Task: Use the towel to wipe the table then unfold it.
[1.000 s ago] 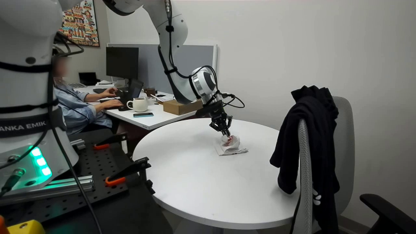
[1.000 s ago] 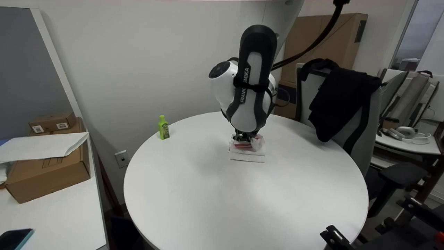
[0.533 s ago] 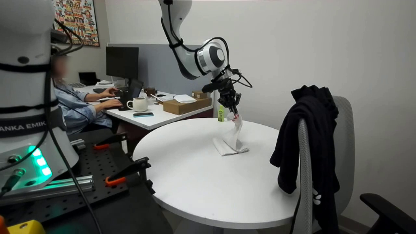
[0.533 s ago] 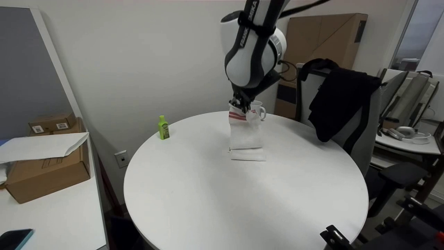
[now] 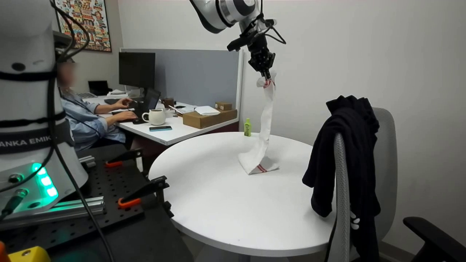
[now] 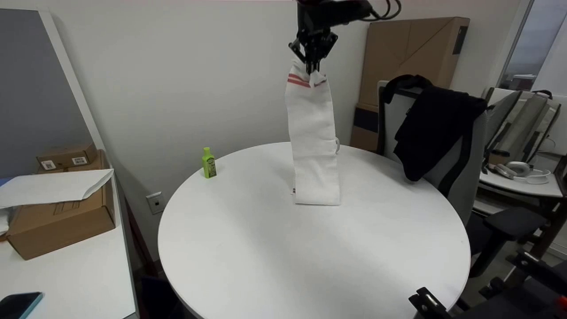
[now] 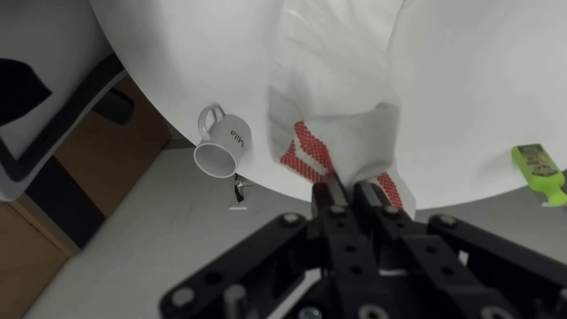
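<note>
Long white red-striped cloth towel is being pinched above round white table, lower part lying on it, by closed-up fingers of black metal gripper; unfolding is presumably being done, spreading flat being needed next.

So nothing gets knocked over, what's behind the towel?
A white mug, uncovered in the wrist view; in an exterior view, only its handle peeks past the towel, which hides the rest.

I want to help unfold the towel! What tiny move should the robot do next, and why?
Probably lift the gripper a little higher. It pinches the towel near its top, but the lower part bends and rests on the table, so rising might straighten that last bit.
</note>
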